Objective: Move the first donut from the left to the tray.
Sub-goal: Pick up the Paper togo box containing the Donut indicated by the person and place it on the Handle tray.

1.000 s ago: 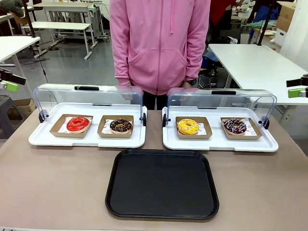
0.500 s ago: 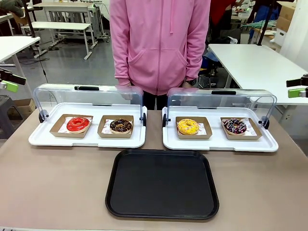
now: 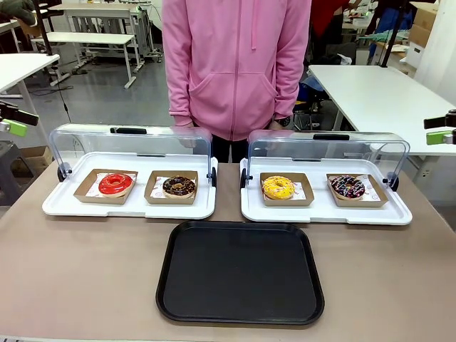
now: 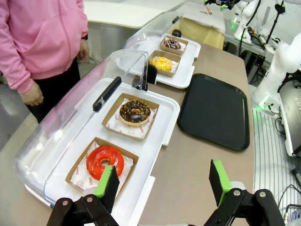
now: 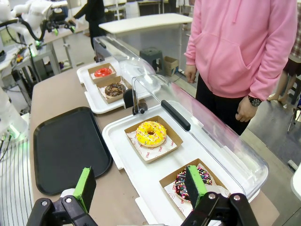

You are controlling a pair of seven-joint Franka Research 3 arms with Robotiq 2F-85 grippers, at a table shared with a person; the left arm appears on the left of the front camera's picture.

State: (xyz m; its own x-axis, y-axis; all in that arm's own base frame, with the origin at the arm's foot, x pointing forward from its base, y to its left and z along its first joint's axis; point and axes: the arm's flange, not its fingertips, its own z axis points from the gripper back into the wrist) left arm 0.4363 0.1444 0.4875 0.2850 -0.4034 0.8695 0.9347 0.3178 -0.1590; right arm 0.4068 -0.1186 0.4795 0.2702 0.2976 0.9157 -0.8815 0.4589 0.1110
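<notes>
Left gripper [image 4: 163, 184]: fingers spread wide with nothing between them, held over the table [image 3: 85, 271] edge by the left white tray [image 3: 64, 206]. Right gripper [image 5: 140, 188]: fingers also spread, holding nothing, above the right white tray [image 5: 113, 141]. The red donut [image 3: 116, 183] sits in its cardboard holder [image 3: 89, 187] at the left end of the left white tray, just beside the chocolate donut [image 3: 179, 187], with the clear lid [image 3: 128, 146] raised behind. The black tray [image 3: 240, 271] lies on the table nearer the robot, apart from both white trays.
</notes>
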